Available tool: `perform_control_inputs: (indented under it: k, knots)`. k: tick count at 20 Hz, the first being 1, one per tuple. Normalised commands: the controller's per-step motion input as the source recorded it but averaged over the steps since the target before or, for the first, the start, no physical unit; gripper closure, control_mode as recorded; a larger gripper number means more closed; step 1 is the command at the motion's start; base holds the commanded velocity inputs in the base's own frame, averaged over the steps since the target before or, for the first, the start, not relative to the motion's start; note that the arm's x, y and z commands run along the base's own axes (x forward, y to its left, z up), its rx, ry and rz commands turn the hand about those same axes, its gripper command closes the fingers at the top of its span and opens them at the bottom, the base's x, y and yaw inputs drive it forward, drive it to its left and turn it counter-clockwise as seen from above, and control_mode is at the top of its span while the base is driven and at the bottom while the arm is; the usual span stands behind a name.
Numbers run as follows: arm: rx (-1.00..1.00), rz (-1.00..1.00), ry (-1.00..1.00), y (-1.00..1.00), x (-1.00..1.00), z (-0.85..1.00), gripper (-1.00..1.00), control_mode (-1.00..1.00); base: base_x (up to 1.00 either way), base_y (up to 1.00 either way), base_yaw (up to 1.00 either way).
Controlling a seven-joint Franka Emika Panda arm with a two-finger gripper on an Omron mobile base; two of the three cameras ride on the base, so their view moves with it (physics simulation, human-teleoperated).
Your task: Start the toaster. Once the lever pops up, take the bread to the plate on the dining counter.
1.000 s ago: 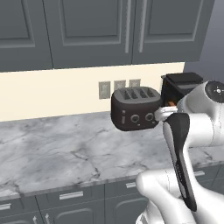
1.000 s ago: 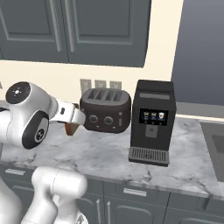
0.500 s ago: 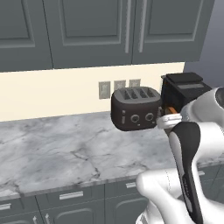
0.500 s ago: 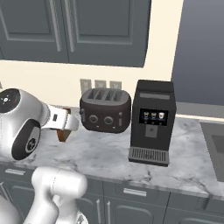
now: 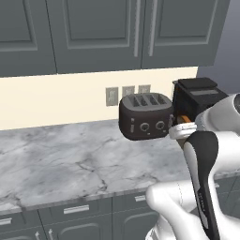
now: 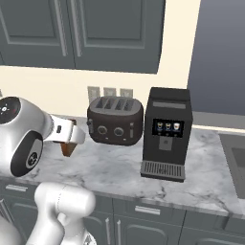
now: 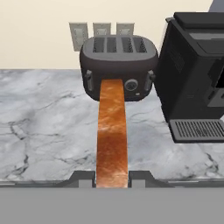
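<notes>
Hand view: gripper (image 7: pixel 112 177) clenched on bread (image 7: pixel 112 131), held edge-on above counter (image 7: pixel 43 127), short of toaster (image 7: pixel 119 65) at back edge by wall.

base views flank arm, share toaster (image 5: pixel 144 116); hand view faces it, nearer.

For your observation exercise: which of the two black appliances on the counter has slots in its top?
The toaster, squat and rounded with two front knobs. The taller boxy machine beside it has a flat top and a small screen.

Marble worktop (image 5: pixel 70 164): toaster (image 5: pixel 145 117), coffee mach. (image 6: pixel 167 134).
</notes>
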Motion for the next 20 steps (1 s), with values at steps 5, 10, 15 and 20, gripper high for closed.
perform_control_inputs:
  k: [5,10,15,20]
  knots:
    - [0.0,0.0,0.0,0.0,0.0,0.0,1.0,1.0,-0.01,0.0,0.0]
    - [0.0,0.0,0.0,0.0,0.0,0.0,1.0,1.0,-0.68,-0.04,0.0]
    - [0.0,0.0,0.0,0.0,0.0,0.0,1.0,1.0,-1.0,-0.11,0.14]
    - [0.0,0.0,0.0,0.0,0.0,0.0,1.0,1.0,-0.67,0.0,0.65]
